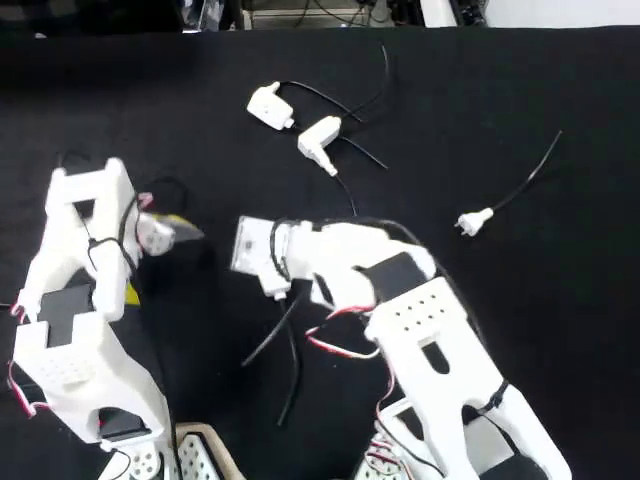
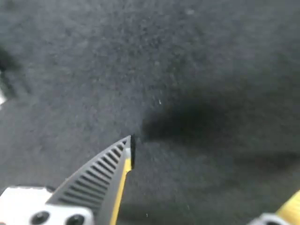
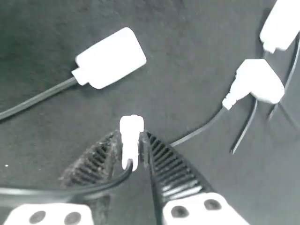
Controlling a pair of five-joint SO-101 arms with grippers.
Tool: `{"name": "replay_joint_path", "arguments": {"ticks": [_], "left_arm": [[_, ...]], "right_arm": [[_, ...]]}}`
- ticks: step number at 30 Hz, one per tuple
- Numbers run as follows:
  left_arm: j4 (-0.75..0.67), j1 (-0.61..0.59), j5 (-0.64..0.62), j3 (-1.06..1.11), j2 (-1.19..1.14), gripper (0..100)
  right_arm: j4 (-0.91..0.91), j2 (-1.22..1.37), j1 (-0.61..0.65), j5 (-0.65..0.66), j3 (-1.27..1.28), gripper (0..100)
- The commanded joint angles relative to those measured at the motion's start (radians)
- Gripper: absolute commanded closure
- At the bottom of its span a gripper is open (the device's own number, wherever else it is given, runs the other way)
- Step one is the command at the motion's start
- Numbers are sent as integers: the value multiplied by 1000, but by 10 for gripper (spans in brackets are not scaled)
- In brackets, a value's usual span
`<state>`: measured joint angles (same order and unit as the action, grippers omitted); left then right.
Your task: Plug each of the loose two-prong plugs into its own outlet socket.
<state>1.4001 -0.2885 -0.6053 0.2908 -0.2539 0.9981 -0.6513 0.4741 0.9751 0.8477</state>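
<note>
As the overhead camera looks down on the black table (image 1: 560, 330), the right gripper (image 1: 272, 270) sits mid-table close against a white outlet socket (image 1: 250, 243), the left gripper (image 1: 170, 232) hangs off to one side, and a loose plug (image 1: 473, 221) lies well apart on the other side. From the left wrist, one ribbed finger (image 2: 105, 168) stands over bare cloth with its partner far off at the edge, so those jaws are wide apart. From the right wrist, the jaws are clamped on a small white plug (image 3: 131, 138), its head poking past the fingertips, near the socket but not touching it.
</note>
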Motion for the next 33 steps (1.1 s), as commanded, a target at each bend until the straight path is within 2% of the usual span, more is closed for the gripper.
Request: {"name": "replay_joint_path", "arguments": {"ticks": [1,5,14,18,33], "left_arm": [[-107,-13,3,54,48,478],[-147,-15,3,62,44,478],[-147,-15,3,61,44,478],[-146,-16,8,62,44,478],[-146,-7,8,62,44,478]], "right_arm": [[-21,-18,71,92,-68,987],[-54,54,100,86,-122,987],[-51,460,147,78,-371,987],[-75,475,183,137,-377,987],[-46,499,184,361,-401,987]]}}
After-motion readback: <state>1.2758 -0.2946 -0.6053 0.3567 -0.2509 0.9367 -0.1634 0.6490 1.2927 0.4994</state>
